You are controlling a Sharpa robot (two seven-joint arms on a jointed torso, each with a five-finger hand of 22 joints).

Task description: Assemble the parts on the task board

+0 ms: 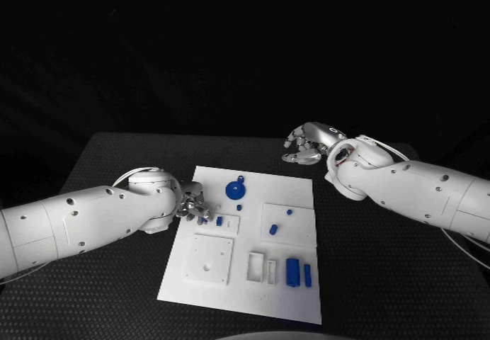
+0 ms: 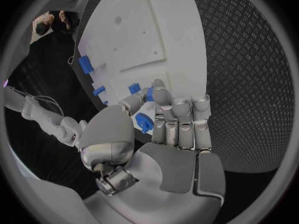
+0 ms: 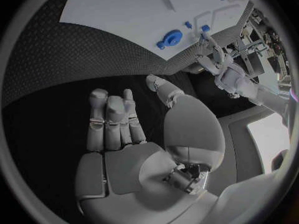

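Observation:
The white task board lies mid-table. My left hand is at the board's left edge, by a white block that holds a small blue part. Its thumb and fingers pinch another small blue part. My right hand hovers over the black table beyond the board's far right corner, fingers bent, thumb apart, holding nothing. On the board lie a round blue disc, small blue pegs and two blue bars.
White raised blocks sit on the board: a square plate, slotted frames and a block at the right. Black ribbed table surrounds the board. My left arm also appears in the right wrist view.

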